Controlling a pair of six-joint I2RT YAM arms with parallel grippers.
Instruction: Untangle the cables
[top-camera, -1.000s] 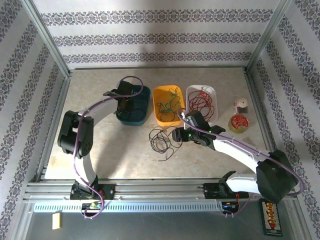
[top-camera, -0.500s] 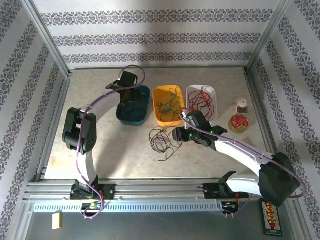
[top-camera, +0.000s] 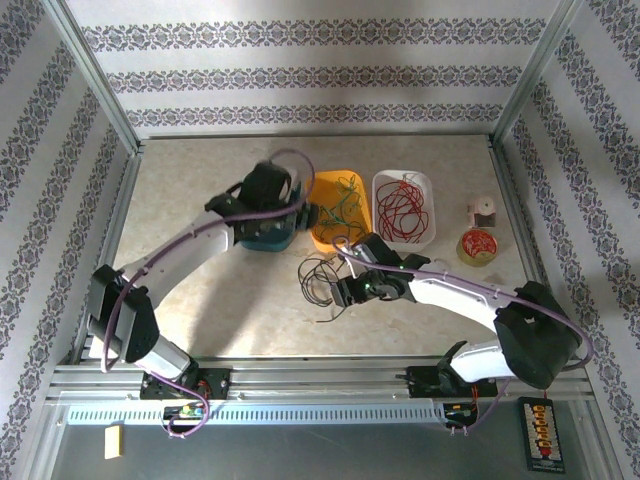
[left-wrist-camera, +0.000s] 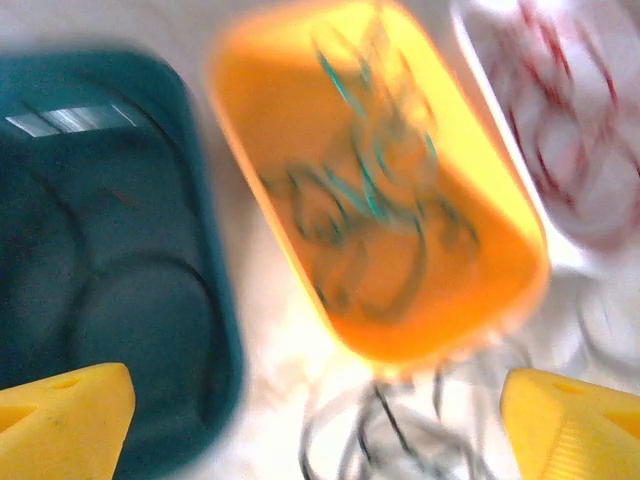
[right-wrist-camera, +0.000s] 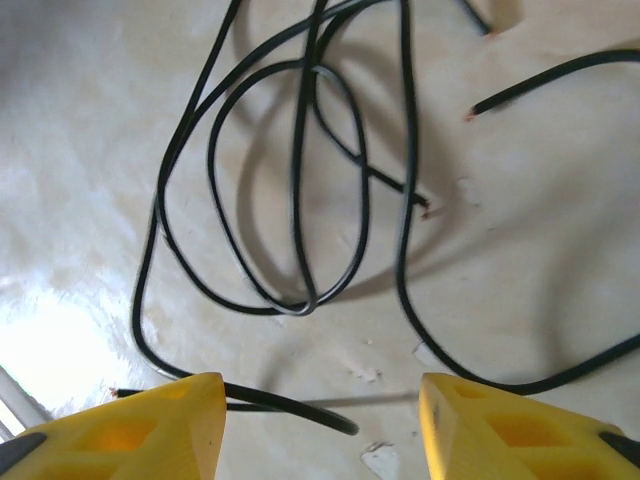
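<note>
Tabletop (top-camera: 200, 300) held black cables (top-camera: 322, 280) just beside the orange tray (top-camera: 330, 215).
Left gripper (left-wrist-camera: 320, 405) gaped above the tray's edge; right gripper (right-wrist-camera: 325, 415) gaped, empty, over the cables.

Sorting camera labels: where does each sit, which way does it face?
Top external: fixed above and behind the bases, looking down at the table; left arm and right arm show.
Left wrist: on the left arm, looking down at teal tub and orange tub, blurred; open left pincer at bottom.
Right wrist: close above black wires on the table; open right pincer at bottom.
Shared: orange tub in top and left wrist; black wires in top and right wrist.
</note>
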